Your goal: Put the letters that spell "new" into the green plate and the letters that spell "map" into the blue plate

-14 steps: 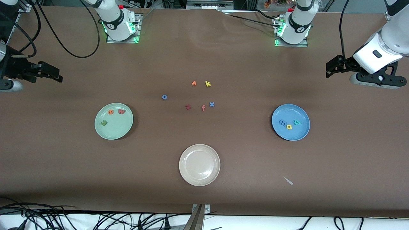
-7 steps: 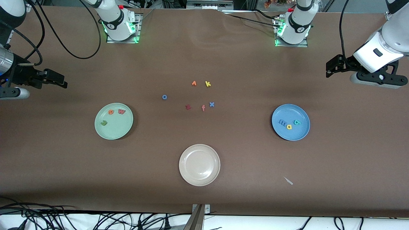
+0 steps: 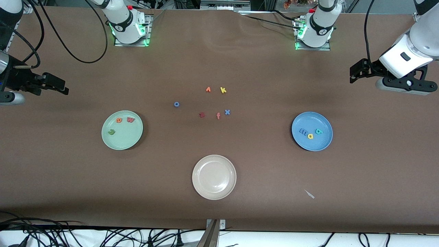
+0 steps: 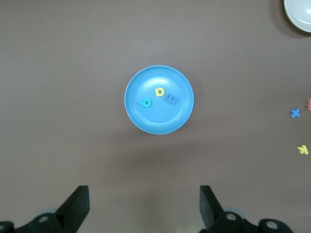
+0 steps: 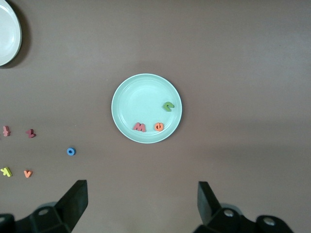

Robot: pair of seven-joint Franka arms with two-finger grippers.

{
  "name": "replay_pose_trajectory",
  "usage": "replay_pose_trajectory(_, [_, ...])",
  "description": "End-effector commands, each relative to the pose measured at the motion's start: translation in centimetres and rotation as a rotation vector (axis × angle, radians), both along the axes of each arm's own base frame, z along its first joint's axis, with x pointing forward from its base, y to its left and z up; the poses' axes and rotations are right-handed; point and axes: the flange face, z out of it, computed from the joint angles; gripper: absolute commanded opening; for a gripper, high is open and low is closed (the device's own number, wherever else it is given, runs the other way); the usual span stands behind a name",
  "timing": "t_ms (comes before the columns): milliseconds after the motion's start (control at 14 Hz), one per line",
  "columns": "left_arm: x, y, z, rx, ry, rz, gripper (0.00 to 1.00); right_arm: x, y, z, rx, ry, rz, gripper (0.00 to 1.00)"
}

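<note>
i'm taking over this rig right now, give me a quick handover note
Left gripper: open, empty, raised over bare table toward the left arm's end.
Right gripper: open, empty, raised over the table's edge at the right arm's end.
Green plate: holds n, e and w.
Blue plate: holds m, a and p.
Done: both words are sorted into their plates.
Left: nothing apparent; spare letters lie mid-table, the beige plate holds nothing.
</note>
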Motion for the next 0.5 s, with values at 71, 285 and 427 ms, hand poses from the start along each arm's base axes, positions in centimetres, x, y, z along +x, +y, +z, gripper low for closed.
replay_pose_trajectory(71, [0.2, -0.3, 0.6, -0.012, 0.007, 0.006, 1.0, -0.7, -0.5, 1.3, 0.016, -0.015, 0.004, 1.0])
replay_pose_trajectory(285, [0.2, -0.3, 0.6, -0.012, 0.007, 0.006, 1.0, -1.0, -0.2, 1.2, 0.017, 0.007, 0.009, 1.0])
replay_pose_trajectory(427, [0.2, -0.3, 0.6, -0.012, 0.007, 0.006, 1.0, 0.1, 0.0, -0.7, 0.025, 0.02, 0.004, 1.0])
